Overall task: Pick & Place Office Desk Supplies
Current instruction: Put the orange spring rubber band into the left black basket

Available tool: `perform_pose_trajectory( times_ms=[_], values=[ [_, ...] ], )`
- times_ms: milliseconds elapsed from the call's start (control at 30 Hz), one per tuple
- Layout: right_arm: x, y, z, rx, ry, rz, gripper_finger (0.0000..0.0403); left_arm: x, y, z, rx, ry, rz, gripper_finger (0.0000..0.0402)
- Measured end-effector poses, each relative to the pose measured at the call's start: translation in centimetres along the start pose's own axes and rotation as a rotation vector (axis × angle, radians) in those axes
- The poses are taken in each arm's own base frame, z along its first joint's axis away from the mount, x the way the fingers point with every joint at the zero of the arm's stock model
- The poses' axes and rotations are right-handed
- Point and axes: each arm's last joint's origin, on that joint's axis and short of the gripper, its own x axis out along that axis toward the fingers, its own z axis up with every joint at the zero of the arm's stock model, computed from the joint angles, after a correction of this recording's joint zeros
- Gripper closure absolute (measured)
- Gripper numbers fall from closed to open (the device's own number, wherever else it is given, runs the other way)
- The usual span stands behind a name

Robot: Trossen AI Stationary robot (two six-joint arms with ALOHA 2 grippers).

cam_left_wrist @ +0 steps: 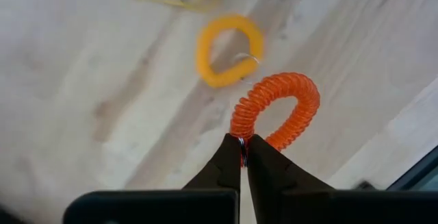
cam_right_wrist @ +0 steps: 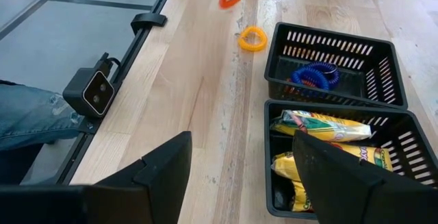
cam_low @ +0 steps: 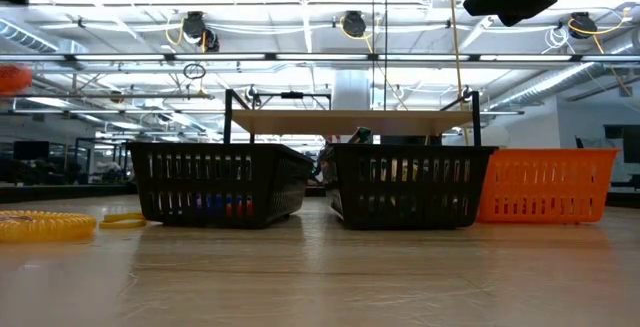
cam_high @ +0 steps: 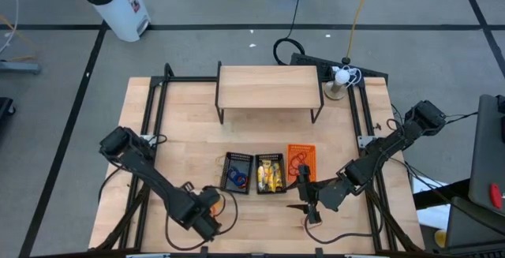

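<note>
You're seeing L gripper [cam_left_wrist: 241, 157] pinching the orange coil loop [cam_left_wrist: 277, 111] at its tips, fully closed; ribbed, springy plastic. R gripper [cam_right_wrist: 239, 176] is gaping, empty.

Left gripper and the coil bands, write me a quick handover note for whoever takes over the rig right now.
Left gripper: shut on the orange coil band, at the table's near edge.
Right gripper: open, empty, waiting near the baskets.
Yellow coil band: loose on the wooden table, beside the orange one.
Done: blue coil bands lie in one black basket; yellow packets in the other black basket; the orange basket holds some bands.
Left: probably bin the orange coil band, then the yellow one.
</note>
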Motion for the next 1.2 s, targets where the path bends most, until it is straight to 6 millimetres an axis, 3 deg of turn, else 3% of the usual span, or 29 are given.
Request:
perform_pose_trajectory(
  times_ms=[333, 700, 967, 1200],
  values=[
    [0.0, 0.0, 0.0, 0.002, 0.0, 0.0, 0.0161, -6.4, 0.8, 0.7, 0.029, -0.139, 0.112, 0.0394],
    [0.0, 0.0, 0.0, 0.003, 0.0, 0.0, 0.0161, -13.1, 1.8, 2.1, 0.166, -0.532, 0.062, 0.0397],
    [0.0, 0.0, 0.0, 0.002, 0.001, 0.0, 0.0161, -16.4, 4.5, 2.4, 0.2, -0.736, 0.05, 0.0397],
    [0.0, 0.0, 0.0, 0.0, 0.001, 0.0, 0.0161, -17.9, 4.6, 3.0, 0.325, -0.829, 0.025, 0.0396]
  ],
)
